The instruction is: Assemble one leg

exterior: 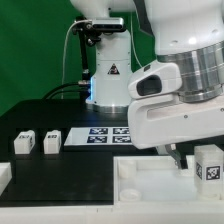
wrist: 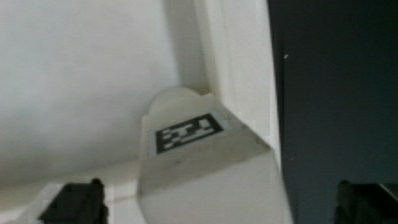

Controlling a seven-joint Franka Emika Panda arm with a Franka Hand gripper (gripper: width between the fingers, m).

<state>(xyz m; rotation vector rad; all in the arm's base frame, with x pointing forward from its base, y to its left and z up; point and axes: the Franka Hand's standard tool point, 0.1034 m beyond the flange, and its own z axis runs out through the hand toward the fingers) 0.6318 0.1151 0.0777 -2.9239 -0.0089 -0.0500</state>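
A white leg (exterior: 208,163) with a black-and-white marker stands at the near right corner of the large white tray-like piece (exterior: 150,178). My gripper (exterior: 181,156) hangs low around it. In the wrist view the leg (wrist: 192,135) lies between my two dark fingertips (wrist: 75,202), which stand wide apart and clear of it. My gripper (wrist: 219,202) is open and holds nothing. The tray's rim (wrist: 235,50) runs beside the leg.
Two more white legs (exterior: 24,143) (exterior: 51,142) stand on the black table at the exterior view's left. The marker board (exterior: 100,135) lies behind the tray. Another white part (exterior: 4,178) sits at the near left edge. The robot base (exterior: 108,75) stands at the back.
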